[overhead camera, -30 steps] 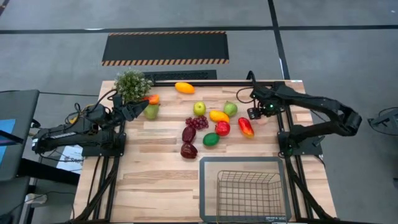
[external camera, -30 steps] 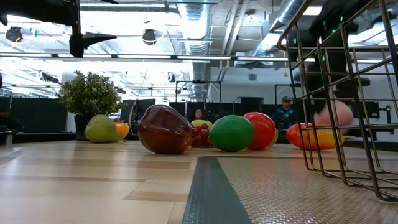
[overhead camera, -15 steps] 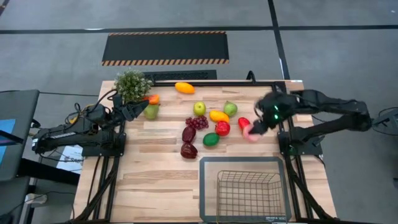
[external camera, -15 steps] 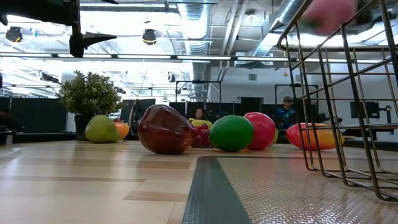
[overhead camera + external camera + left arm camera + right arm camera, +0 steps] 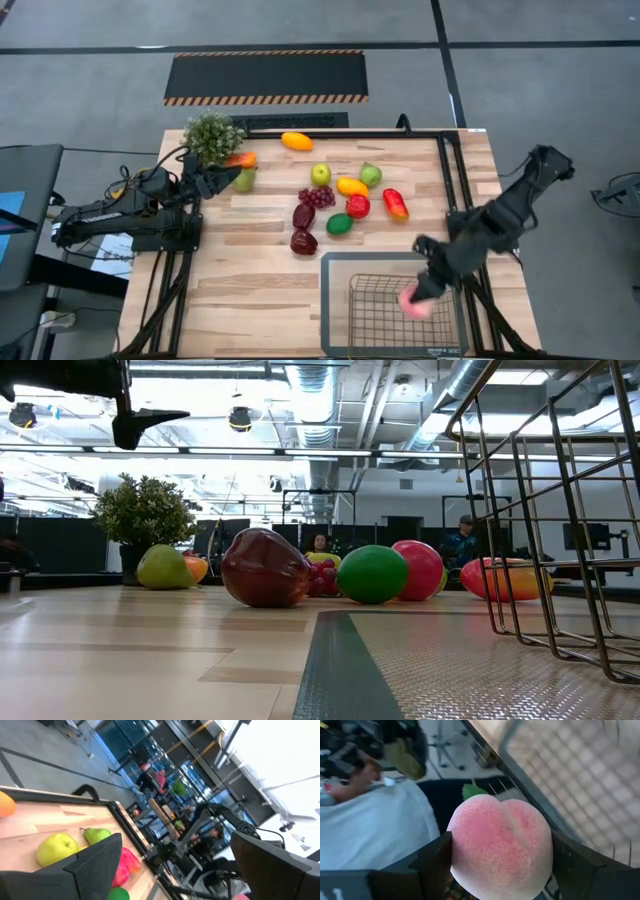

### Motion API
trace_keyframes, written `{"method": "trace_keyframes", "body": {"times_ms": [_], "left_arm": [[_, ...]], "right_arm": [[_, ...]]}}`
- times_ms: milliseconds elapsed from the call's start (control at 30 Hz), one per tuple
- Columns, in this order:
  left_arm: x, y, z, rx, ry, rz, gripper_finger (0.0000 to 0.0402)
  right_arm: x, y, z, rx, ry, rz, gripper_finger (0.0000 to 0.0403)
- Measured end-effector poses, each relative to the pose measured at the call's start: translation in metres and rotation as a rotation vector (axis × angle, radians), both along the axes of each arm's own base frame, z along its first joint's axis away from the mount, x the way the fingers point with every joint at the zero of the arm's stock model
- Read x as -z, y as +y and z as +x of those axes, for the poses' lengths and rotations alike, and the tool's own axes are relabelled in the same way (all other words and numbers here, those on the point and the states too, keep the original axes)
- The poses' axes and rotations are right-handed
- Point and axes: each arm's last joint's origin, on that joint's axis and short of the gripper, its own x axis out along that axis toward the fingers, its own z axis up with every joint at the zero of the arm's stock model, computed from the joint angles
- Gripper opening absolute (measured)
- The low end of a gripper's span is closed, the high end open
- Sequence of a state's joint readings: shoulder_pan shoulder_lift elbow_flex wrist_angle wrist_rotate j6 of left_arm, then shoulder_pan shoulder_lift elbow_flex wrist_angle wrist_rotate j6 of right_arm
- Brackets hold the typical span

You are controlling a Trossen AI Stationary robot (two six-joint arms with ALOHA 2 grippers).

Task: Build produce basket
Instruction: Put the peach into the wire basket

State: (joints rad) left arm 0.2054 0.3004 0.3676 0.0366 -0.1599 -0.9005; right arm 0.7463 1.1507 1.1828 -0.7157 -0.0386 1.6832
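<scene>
Table (image 5: 260, 285): a pale wooden top is being seen from above, with the basket at its near edge and the produce spread across the far half.
Basket (image 5: 333, 300): the dark wire-mesh basket on the flat grey-edged mat is resting at the near right part of the table; in the low view its wires (image 5: 560, 540) are filling the right side.
Potted plant (image 5: 212, 136): a bushy green plant is standing at the far left corner of the table.
Right gripper (image 5: 417, 296): it is being held over the right side of the basket, and its fingers are clamped on a pink peach (image 5: 413, 302); in the right wrist view the peach (image 5: 502, 847) is being squeezed between the two dark fingers (image 5: 432, 862).
Left gripper (image 5: 232, 176): it is being held above the table just beside the potted plant, with the jaws spread wide and nothing between them.
Produce: the pieces are lying well apart from the basket, among them an orange-yellow fruit (image 5: 296, 141) at the far edge, a yellow-green apple (image 5: 320, 174), a green pear (image 5: 371, 175), a purple grape bunch (image 5: 317, 196), a red fruit (image 5: 358, 206), a red-orange pepper (image 5: 396, 204), a green round fruit (image 5: 340, 224) and a dark maroon piece (image 5: 304, 241).
</scene>
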Motion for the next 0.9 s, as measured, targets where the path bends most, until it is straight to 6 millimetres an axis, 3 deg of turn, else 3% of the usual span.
{"method": "trace_keyframes", "body": {"times_ms": [133, 367, 633, 900], "left_arm": [[0.0, -0.001, 0.0, 0.032, 0.004, 0.002, 0.036], [0.003, -0.001, 0.001, 0.041, 0.039, 0.019, 0.036], [0.003, -0.001, 0.001, 0.041, 0.037, 0.003, 0.036], [0.008, -0.001, 0.001, 0.048, 0.087, -0.01, 0.036]], "right_arm": [[0.016, 0.023, -0.005, 0.021, 0.08, -0.051, 0.0294], [0.058, 0.059, -0.003, -0.114, 0.183, -0.26, 0.0294], [0.103, 0.073, 0.0, -0.298, 0.291, -0.562, 0.0295], [0.145, 0.094, 0.016, -0.491, 0.26, -0.69, 0.0295]]}}
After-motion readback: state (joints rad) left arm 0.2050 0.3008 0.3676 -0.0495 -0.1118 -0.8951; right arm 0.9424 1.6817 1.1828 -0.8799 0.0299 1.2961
